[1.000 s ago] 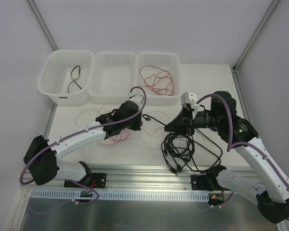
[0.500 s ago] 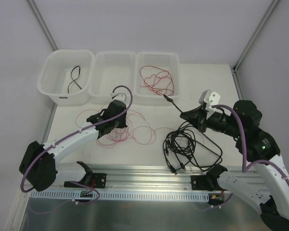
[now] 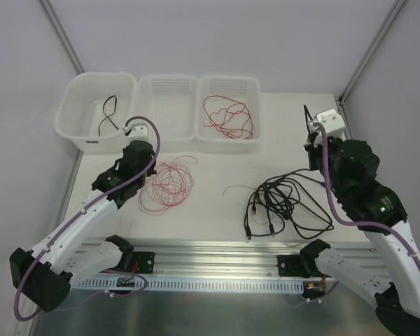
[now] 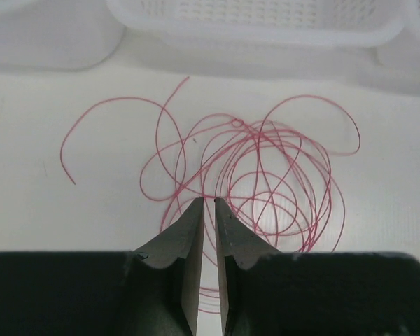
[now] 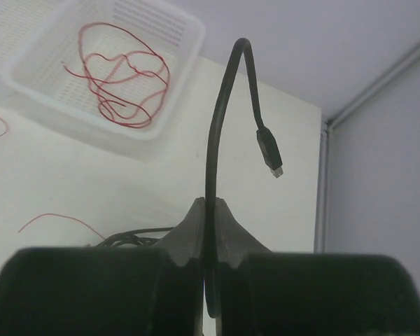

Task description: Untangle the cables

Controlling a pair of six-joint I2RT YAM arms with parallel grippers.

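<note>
While my right pincer (image 5: 208, 206) is clamped tight on a black cable (image 5: 211, 133), that cable rises straight out of the fingers, arches over and hangs its small plug (image 5: 269, 150) in free air. I hold it high near the back right corner of the table (image 3: 210, 213), with the table's right edge just beside me, so room is tight on that side and wide toward the middle. The rest of the black cabling lies in loose black loops (image 3: 283, 203) on the table below me, between my wrist and the metal rail (image 3: 210, 248) along the near edge. A stray red strand (image 3: 234, 187) lies just beside them on the left. My left pincer (image 4: 206, 204) has its fingers parted by only a thin slit, with nothing between them. It points at the near side of the red coil (image 4: 236, 123); the tips are well above the table. That coil lies flat, one tail curling out to the left, well apart from the black loops with bare table between. Its far side is near the wall of the middle basket (image 3: 166, 136) but not touching it. Along the far edge, the left tub (image 3: 77, 133) holds a short black wire (image 3: 108, 115) and the right basket (image 3: 227, 143) holds a red wire (image 3: 227, 115).
</note>
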